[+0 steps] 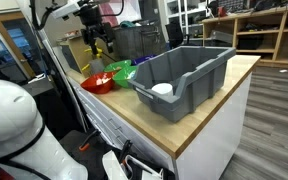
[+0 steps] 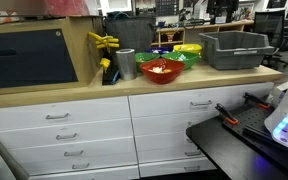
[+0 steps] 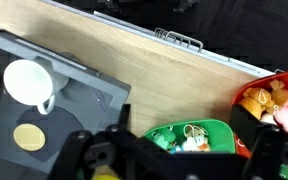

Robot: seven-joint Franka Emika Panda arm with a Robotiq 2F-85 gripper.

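Grey bin (image 3: 84, 95): on the wooden tabletop (image 3: 134, 50), white cup (image 3: 29, 82) inside.
Green bowl (image 3: 189, 135): just beside the bin.
Hand (image 3: 169, 158): mine, open, empty, above that bowl.
Progress: nothing gripped yet.

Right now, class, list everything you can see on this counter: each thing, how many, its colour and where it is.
counter: one, wooden top over white drawers, carries everything listed
bin: one, grey, at one end of the counter
cup: one, white, inside the bin
disc: one, yellowish, inside the bin beside the cup
green bowls: two, green, one next to the bin with small things inside, one on the other side of the red bowl
red bowl: one, red, beside the green bowls, small things inside
yellow bowl: apparently one, yellow, behind the green bowl next to the bin
can: one, silver-grey, upright beside the red bowl
gripper: one, black, open and empty, above the bowls
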